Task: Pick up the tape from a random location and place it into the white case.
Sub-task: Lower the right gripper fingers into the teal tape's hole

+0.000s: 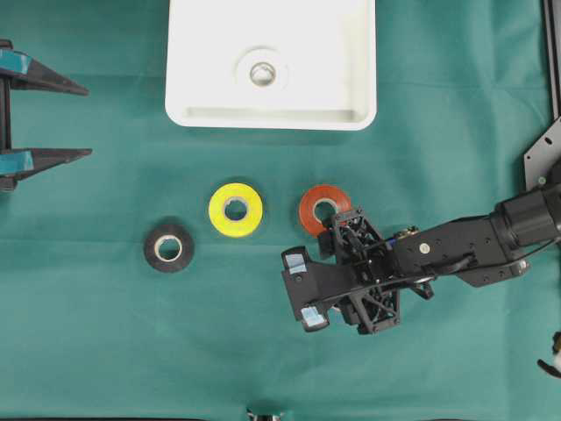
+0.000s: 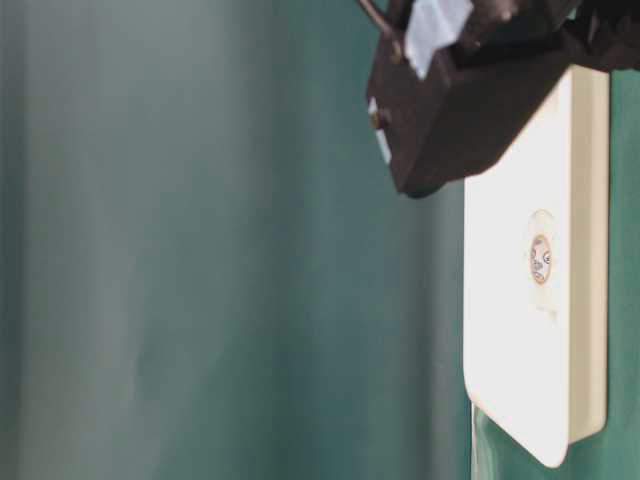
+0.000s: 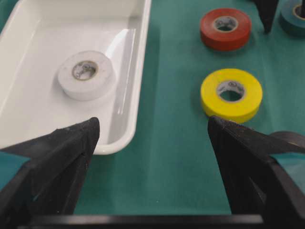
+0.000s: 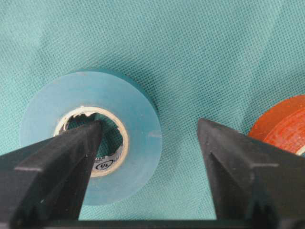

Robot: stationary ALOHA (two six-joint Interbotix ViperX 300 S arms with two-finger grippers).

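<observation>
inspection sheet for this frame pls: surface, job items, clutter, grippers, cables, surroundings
Surface: green cloth, no spills seen.
Job's things: white case at the top of the overhead view, a white tape roll lying flat inside it. On the cloth: black roll, yellow roll, red roll, and a blue roll under the right gripper.
Clutter: nothing seen.
Grippers: left gripper open and empty, parked at the left edge. Right gripper open, one finger over the blue roll's core hole, the other outside its rim; not closed on it.
Cables: thin wiring along the right arm only.
Surroundings: a black bracket at the right edge.
</observation>
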